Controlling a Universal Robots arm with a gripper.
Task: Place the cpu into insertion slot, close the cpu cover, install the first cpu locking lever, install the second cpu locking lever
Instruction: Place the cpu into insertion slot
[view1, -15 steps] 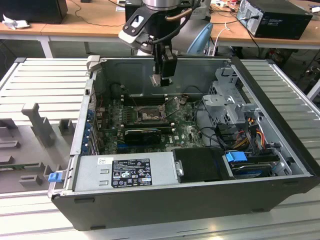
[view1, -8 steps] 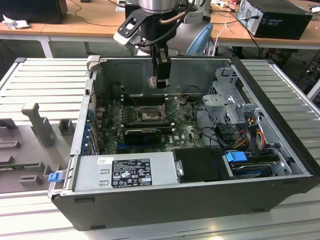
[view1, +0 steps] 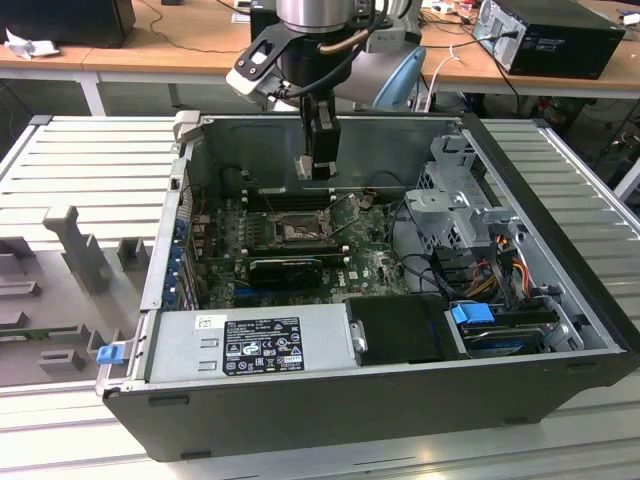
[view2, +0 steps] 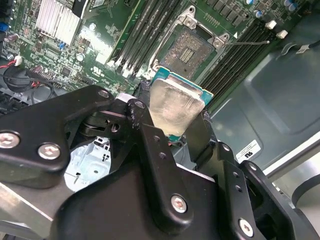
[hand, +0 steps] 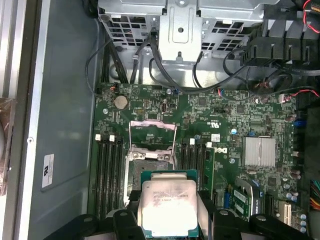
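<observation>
The cpu, silvery face showing, sat clamped by two opposite edges between the jaws of the gripper, which hung above the open computer case, clear of the green motherboard. The insertion slot lay bare just ahead of the chip, its cpu cover standing open, apparently to leave the chip a clear way in.

The cpu has a dull, smudged, silvery metal face. The hand looks matt black, with shiny metal screws. The board is glossy green; the case is smooth grey sheet metal.
</observation>
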